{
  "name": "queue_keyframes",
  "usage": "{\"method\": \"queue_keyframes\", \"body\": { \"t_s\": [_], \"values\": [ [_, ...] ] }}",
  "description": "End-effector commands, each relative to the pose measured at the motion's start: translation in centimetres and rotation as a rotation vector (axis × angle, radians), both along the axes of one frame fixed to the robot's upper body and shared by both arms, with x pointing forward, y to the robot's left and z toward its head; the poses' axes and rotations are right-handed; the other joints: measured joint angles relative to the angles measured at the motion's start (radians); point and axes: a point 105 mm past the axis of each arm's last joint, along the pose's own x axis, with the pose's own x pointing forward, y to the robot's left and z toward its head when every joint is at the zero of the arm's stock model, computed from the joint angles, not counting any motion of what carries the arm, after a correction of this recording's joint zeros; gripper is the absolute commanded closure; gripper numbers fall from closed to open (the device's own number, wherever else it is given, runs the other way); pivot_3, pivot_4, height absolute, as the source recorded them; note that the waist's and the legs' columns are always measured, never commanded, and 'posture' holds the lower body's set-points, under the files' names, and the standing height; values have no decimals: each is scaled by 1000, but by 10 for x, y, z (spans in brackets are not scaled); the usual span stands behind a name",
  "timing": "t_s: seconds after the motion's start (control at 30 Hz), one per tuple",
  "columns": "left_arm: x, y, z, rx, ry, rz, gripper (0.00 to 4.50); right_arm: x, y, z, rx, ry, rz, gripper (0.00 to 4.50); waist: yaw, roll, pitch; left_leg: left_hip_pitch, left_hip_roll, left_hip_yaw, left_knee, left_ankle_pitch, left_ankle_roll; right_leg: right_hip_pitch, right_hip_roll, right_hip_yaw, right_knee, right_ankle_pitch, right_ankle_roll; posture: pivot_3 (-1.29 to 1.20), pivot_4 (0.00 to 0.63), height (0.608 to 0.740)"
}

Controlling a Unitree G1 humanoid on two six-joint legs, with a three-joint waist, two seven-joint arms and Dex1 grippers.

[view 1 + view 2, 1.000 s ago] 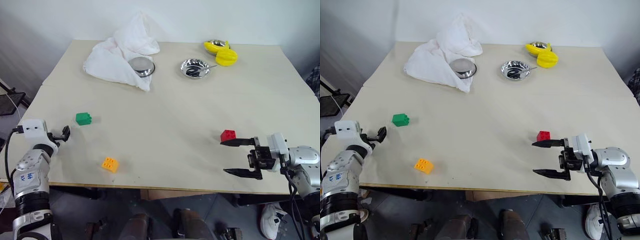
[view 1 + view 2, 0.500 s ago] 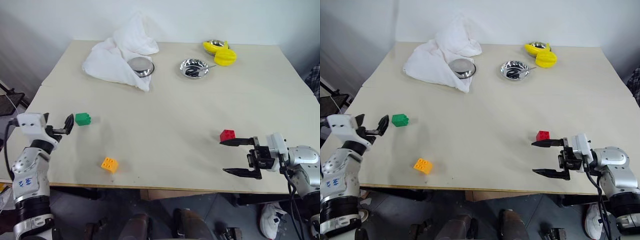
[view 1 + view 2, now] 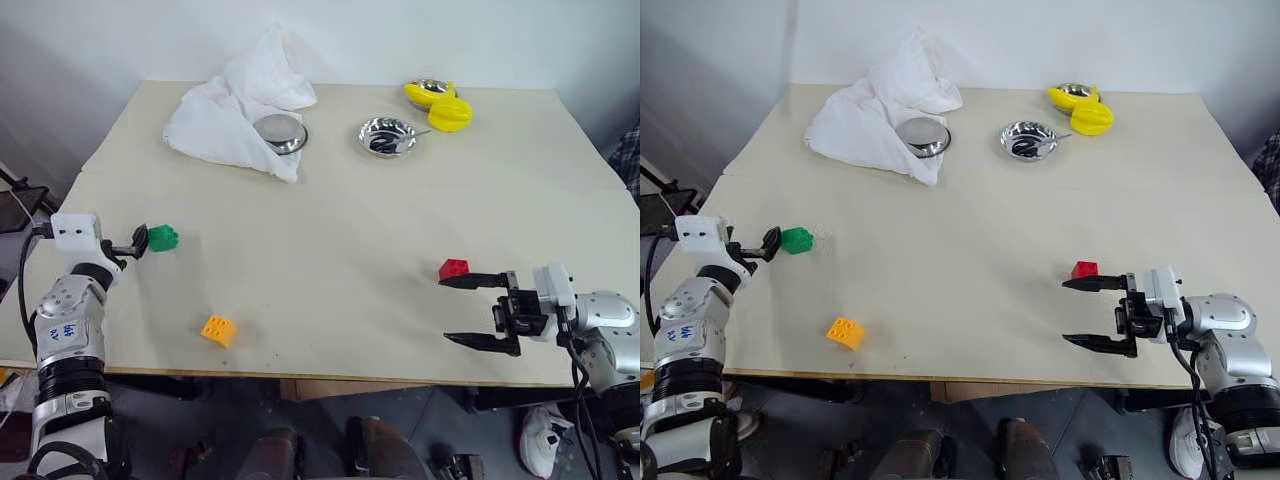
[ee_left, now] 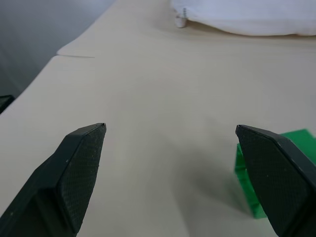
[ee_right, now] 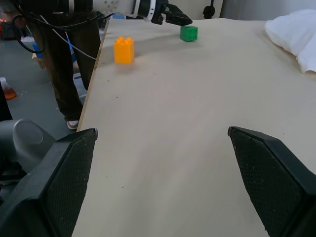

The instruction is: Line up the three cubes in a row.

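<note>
The left gripper (image 4: 170, 131) has its two black fingers spread wide and holds nothing. It sits low over the table (image 3: 340, 220) near the left edge, pointing toward the green cube (image 3: 162, 238). In the left wrist view the green cube stands just beside the inner face of one finger (image 4: 276, 173), partly hidden behind it; whether finger and cube touch I cannot tell.

The right gripper (image 3: 472, 310) is also spread wide and empty. It hovers near the front right part of the table, turned sideways so its fingers point across the table toward the left. The red cube (image 3: 453, 268) sits on the table just beyond the farther finger, close to its tip but not between the two fingers.

The orange-yellow cube (image 3: 219, 329) lies near the front edge on the left side, well apart from both grippers and nearer the green cube than the red one. The three cubes are spread out, not in a row.

At the far side of the table lie a crumpled white cloth (image 3: 235, 110), a steel bowl (image 3: 281, 132) partly tucked against it, a second steel bowl (image 3: 388, 136), and yellow toys (image 3: 441, 105) near the back right. The middle of the table between the cubes is bare.
</note>
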Motion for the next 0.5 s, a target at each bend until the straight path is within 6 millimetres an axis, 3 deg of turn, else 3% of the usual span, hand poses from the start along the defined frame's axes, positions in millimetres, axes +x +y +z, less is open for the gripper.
{"method": "queue_keyframes", "body": {
  "t_s": [0.03,0.3,0.5],
  "values": [
    [-9,15,-12,0,52,57,0,-7,2,7,1,-38,56,58,0,0,0,0,0,0,0,0,0,0,0,0,0,0,0,0,150,740],
    [-19,18,-16,8,40,53,0,-9,2,6,7,-38,50,58,0,0,0,0,0,0,0,0,0,0,0,0,0,0,0,0,150,740],
    [-52,27,-11,17,4,51,0,-13,-1,4,5,-29,39,58,-7,0,0,0,0,0,-1,0,0,0,0,0,-1,0,0,0,150,740]
  ]
}}
